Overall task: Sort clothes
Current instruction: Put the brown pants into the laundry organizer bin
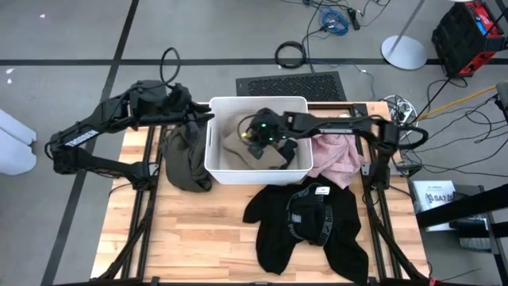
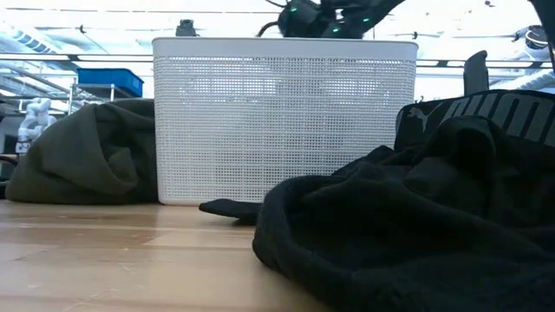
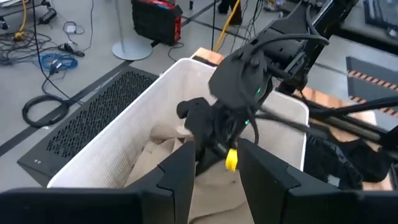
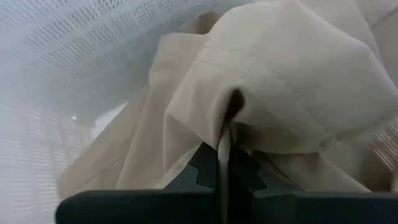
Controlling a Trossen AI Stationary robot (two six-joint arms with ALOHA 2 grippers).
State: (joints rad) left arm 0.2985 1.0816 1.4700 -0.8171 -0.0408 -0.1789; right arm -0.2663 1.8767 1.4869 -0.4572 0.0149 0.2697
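Inside the bin [image 1: 218, 163], the right gripper [image 4: 222, 163] has its fingers pressed together on a fold of the beige garment [image 4: 298, 81], which bunches just ahead of them. The left gripper [image 3: 214, 163] hangs spread and empty above the bin's left rim, with the olive garment [image 1: 184, 159] just beside it on the table.

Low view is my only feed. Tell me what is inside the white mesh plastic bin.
Observer: A beige-khaki fabric garment lies crumpled inside the white mesh plastic bin.
Operator: Report the right tool.
Observer: The right tool is down in the bin, shut on a fold of that garment.
Operator: Now the left tool.
Observer: The left tool hovers open above the bin's left rim, holding nothing.
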